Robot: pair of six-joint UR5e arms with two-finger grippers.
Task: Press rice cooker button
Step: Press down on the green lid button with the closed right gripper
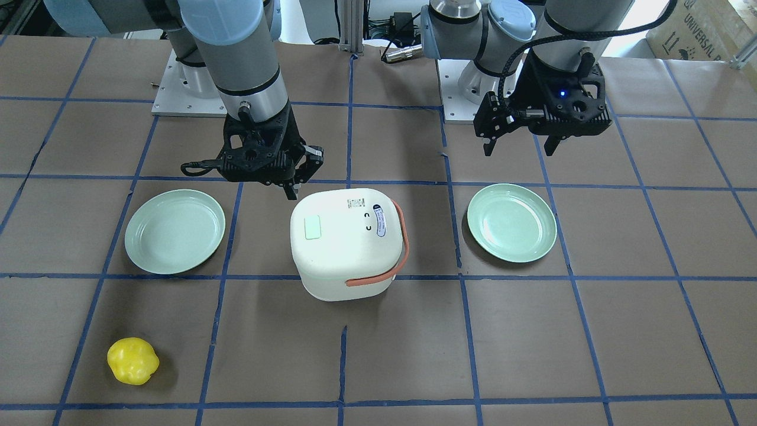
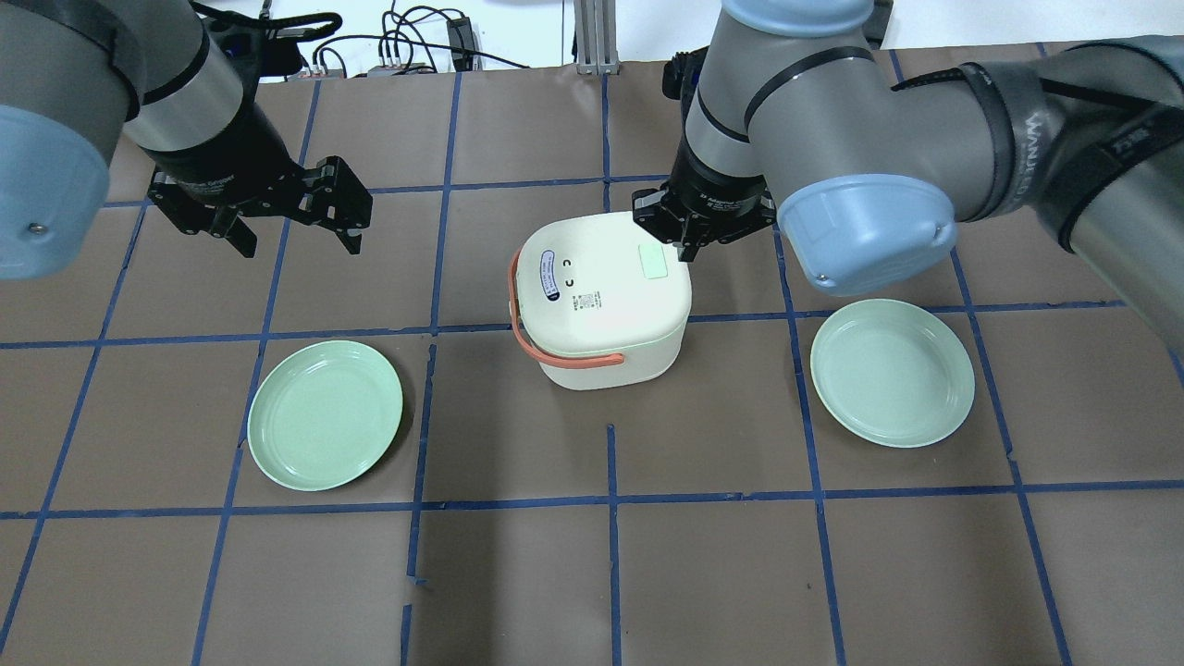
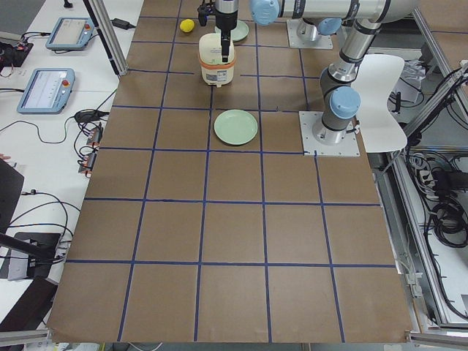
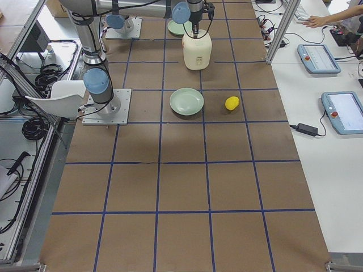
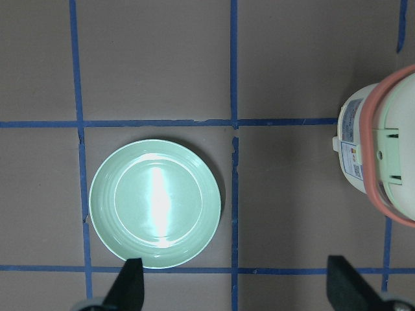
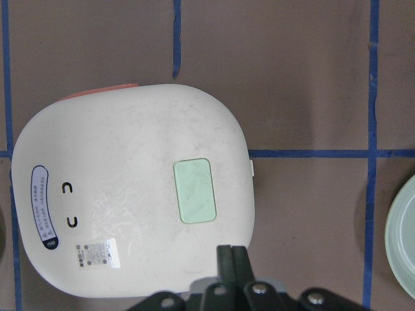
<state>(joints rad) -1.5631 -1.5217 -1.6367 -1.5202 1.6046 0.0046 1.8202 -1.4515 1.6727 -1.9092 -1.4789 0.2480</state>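
A white rice cooker (image 1: pixel 346 242) with a salmon handle stands mid-table. A pale green button (image 1: pixel 312 227) sits on its lid. My right gripper (image 1: pixel 291 192) is shut and empty. Its tips hover at the lid's edge on the robot's side, just short of the button (image 6: pixel 194 191), as the right wrist view (image 6: pixel 231 254) shows. I cannot tell whether they touch the lid. My left gripper (image 2: pixel 302 242) is open and empty, held above the table well to the cooker's left (image 2: pixel 601 305).
Two empty pale green plates lie on either side of the cooker, one (image 2: pixel 324 414) under my left gripper's side and one (image 2: pixel 893 372) on the right. A yellow pepper-like object (image 1: pixel 132 361) lies at the table's far side, beyond the right plate.
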